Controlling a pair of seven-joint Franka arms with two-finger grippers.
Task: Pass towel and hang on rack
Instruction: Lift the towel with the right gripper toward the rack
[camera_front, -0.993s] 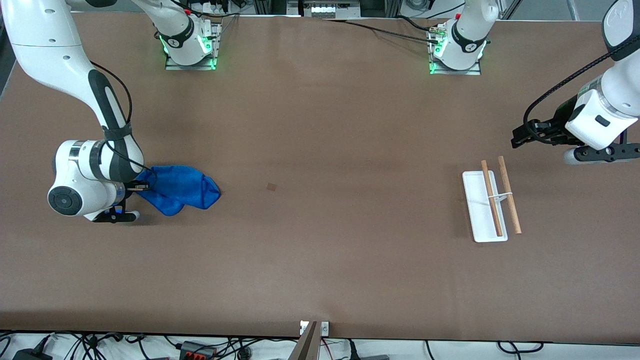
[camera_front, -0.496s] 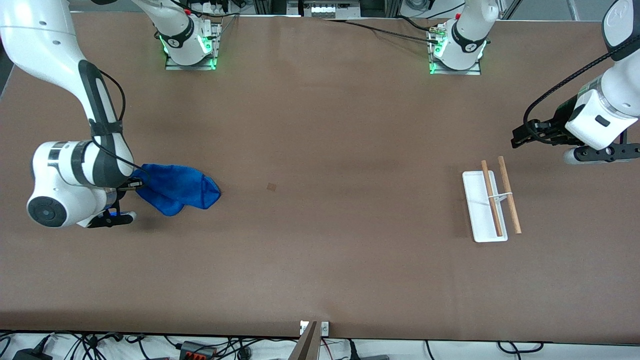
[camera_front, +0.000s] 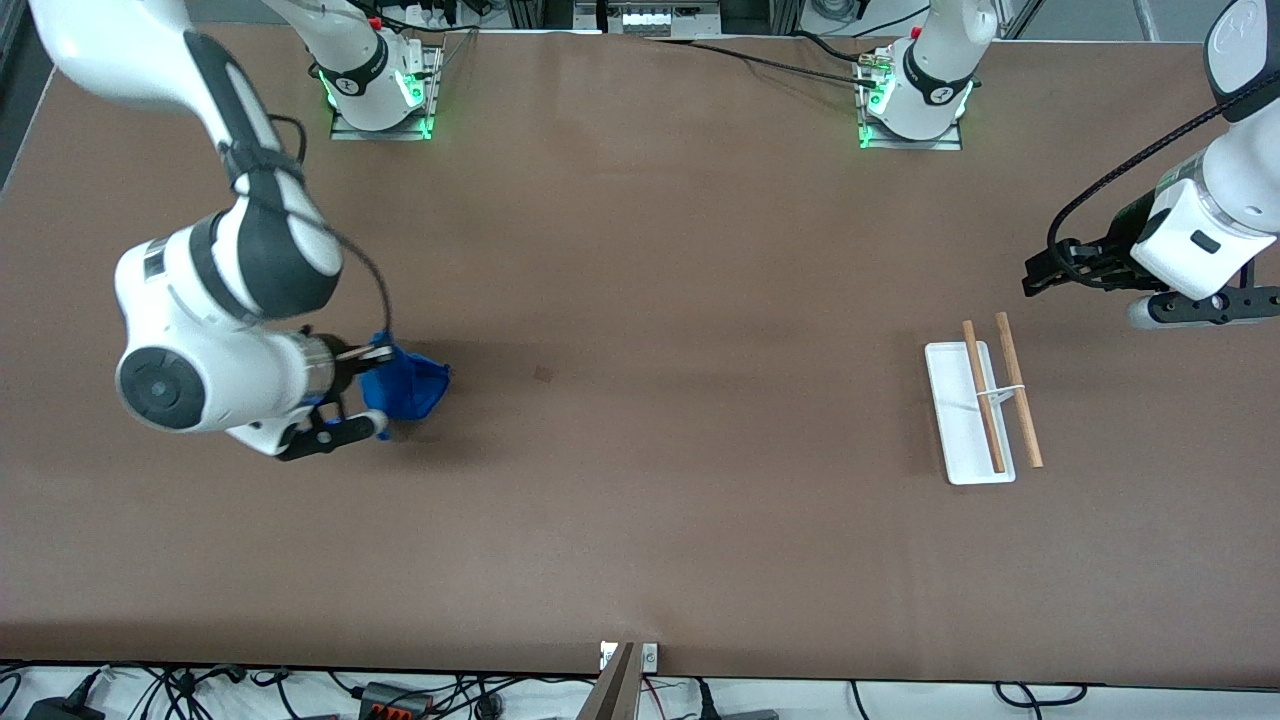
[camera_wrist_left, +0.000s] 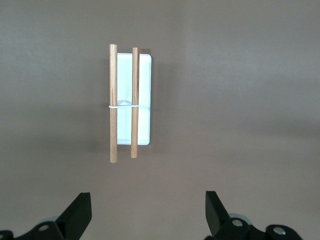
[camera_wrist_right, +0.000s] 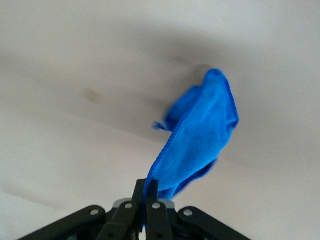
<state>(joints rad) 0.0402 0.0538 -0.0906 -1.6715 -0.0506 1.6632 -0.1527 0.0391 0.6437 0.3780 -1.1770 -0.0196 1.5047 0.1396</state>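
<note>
Towel (camera_front: 408, 388): blue cloth, pinched at one edge, hanging bunched from the right gripper above the table (camera_front: 640, 500) toward the right arm's end; in the right wrist view it trails down from the fingertips (camera_wrist_right: 152, 192).
Right gripper (camera_front: 378, 352): fingers clamped tight on the towel's edge, raised over the table.
Rack (camera_front: 985, 408): white flat base, thin wire support, two parallel wooden rods; stands on the table toward the left arm's end, well apart from the towel.
Left gripper (camera_front: 1035, 272): waits in the air, fingers spread wide, nothing between them; the left wrist view shows the rack (camera_wrist_left: 127, 109) on the table below.
</note>
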